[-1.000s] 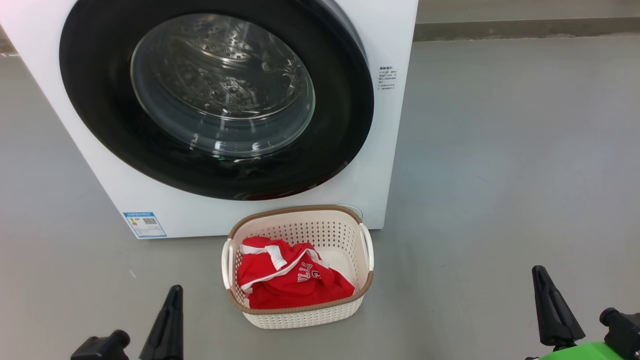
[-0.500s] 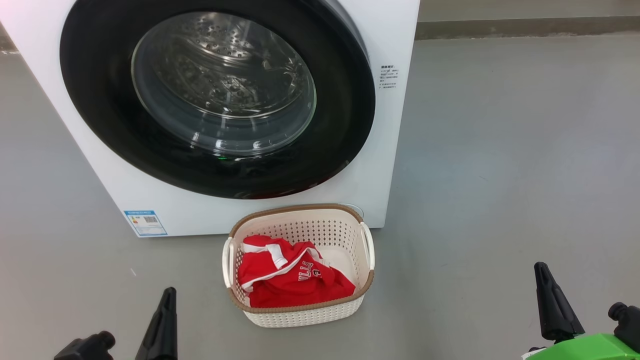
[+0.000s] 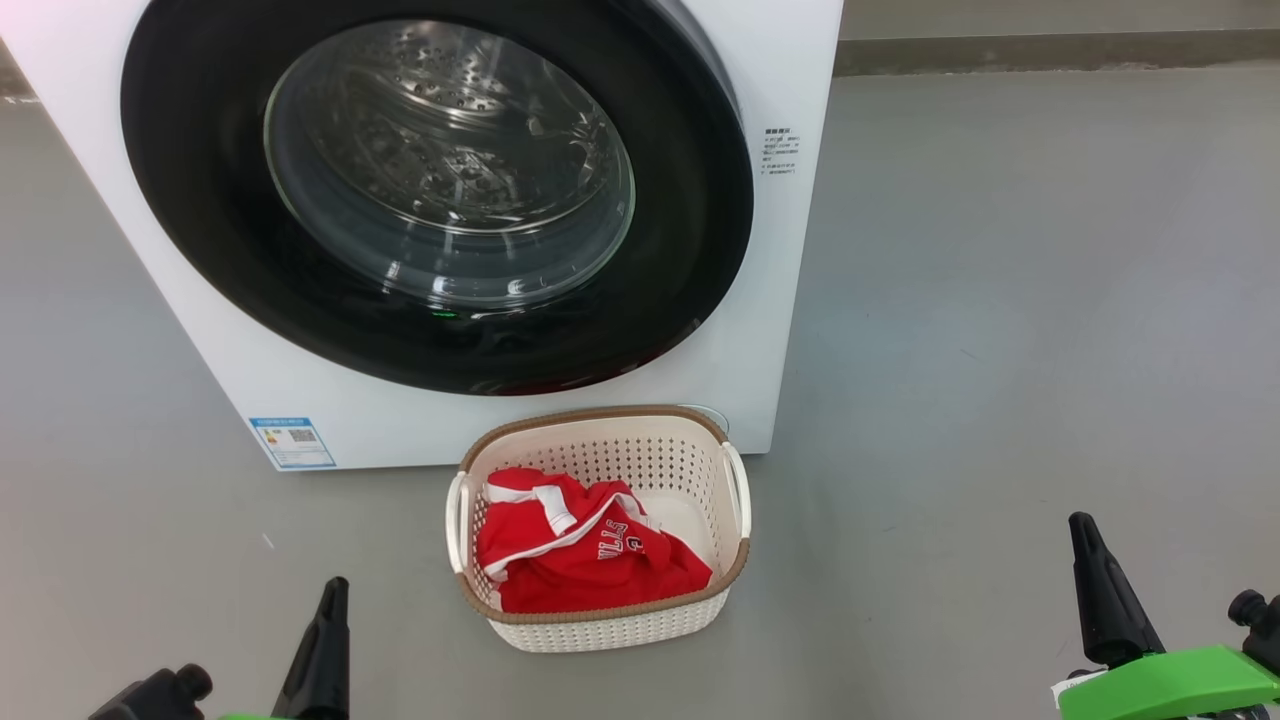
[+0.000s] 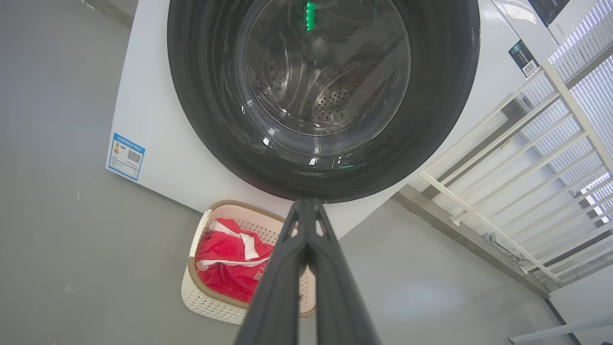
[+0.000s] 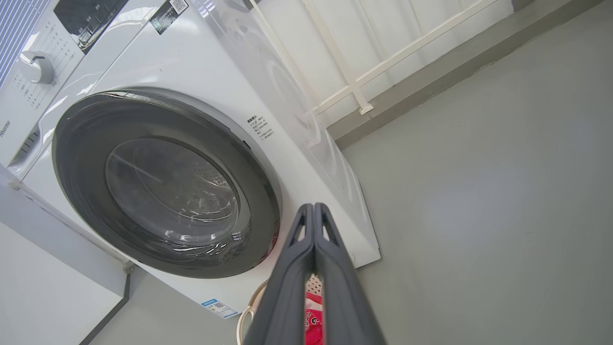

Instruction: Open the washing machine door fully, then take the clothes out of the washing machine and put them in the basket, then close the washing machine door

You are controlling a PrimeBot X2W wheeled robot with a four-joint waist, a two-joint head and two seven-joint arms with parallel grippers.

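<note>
The washing machine door (image 3: 440, 190) is seen flush against the washing machine (image 3: 775, 330); latching cannot be confirmed. The clothes (image 3: 580, 560) lie heaped inside the basket (image 3: 610, 630), below its rim, just before the machine. The left fingers (image 4: 282, 268) and right fingers (image 5: 292, 287) are pressed together, nothing pinched, and held low on either side of the basket, well apart from it.

Risks judged: an unlatched door could swing out against the basket; a forward roll or arm sweep could tip the light basket and spill the garments.

The floor (image 3: 1000, 300) is smooth, grey and level. A white railing (image 4: 488, 226) and slatted blinds (image 4: 586, 38) are noted beside the machine.
</note>
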